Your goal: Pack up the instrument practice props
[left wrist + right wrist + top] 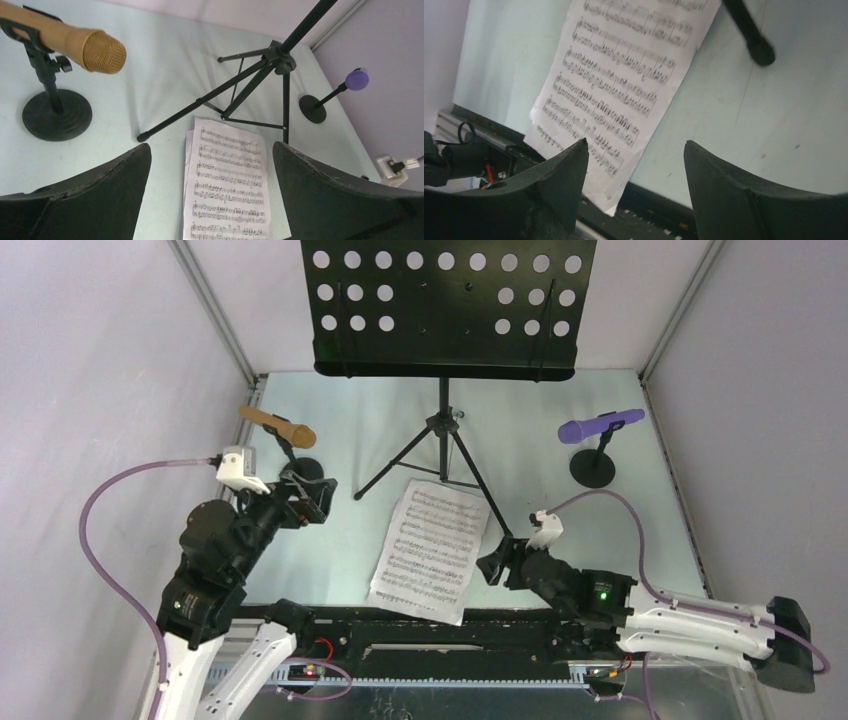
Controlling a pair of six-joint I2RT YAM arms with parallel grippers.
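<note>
The black perforated music rack (447,300) stands at the back on tripod legs (440,455). White sheet-music pages (428,548) lie flat in front of it, their near corner hanging over the table's front edge. A tan microphone (277,426) rests on a black round-based holder (306,468) at the left, and a purple microphone (598,424) rests on another holder (592,472) at the right. My left gripper (315,495) is open beside the tan microphone's holder, facing the pages (227,180). My right gripper (495,565) is open just right of the pages (619,75), holding nothing.
Grey walls close in the table on the left, back and right. A black rail (430,635) with wiring runs along the near edge. One tripod foot (754,37) rests close to the pages' right edge. Purple cables loop off both arms.
</note>
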